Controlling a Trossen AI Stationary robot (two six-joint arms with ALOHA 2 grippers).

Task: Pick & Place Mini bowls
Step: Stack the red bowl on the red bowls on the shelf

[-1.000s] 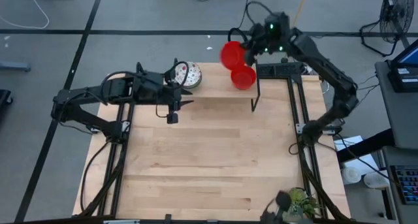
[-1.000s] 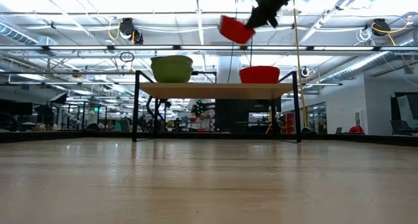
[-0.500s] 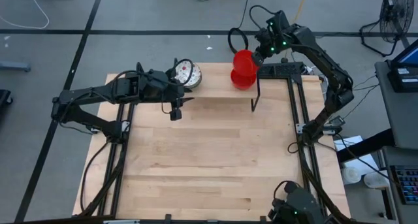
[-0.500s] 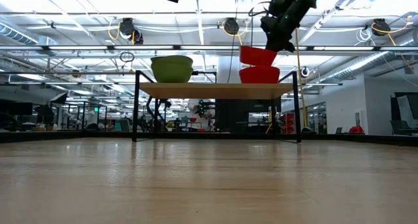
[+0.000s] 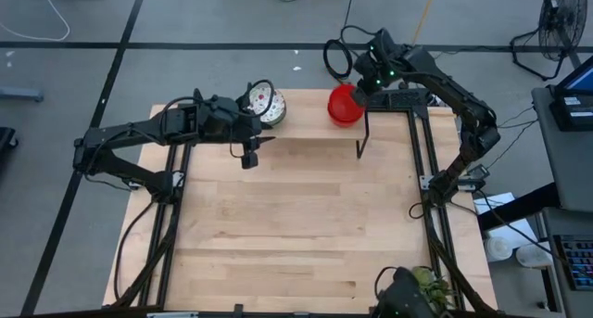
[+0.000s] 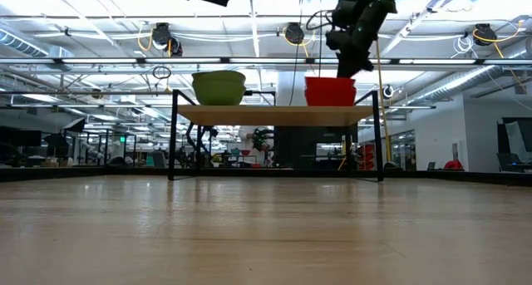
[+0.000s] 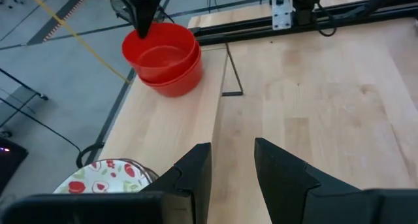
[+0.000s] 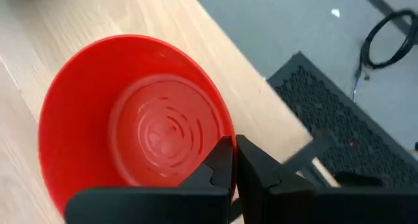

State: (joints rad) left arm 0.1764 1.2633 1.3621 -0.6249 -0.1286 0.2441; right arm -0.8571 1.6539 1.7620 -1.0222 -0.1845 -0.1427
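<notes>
The right gripper (image 5: 357,84), fingers pinching the rim, holds the top red bowl (image 5: 344,105) nested on another on the raised shelf (image 6: 274,115) at the table's (image 5: 306,225) 12 o'clock. A speckled stack (image 5: 267,106) sits at 11 o'clock; its bowl count is hidden. The left gripper (image 5: 249,158) hovers nearby, spread, empty.

Red bowls (image 7: 163,57) are showing solid glossy red; speckled bowl (image 7: 104,178) is showing white with red and green marks.
</notes>
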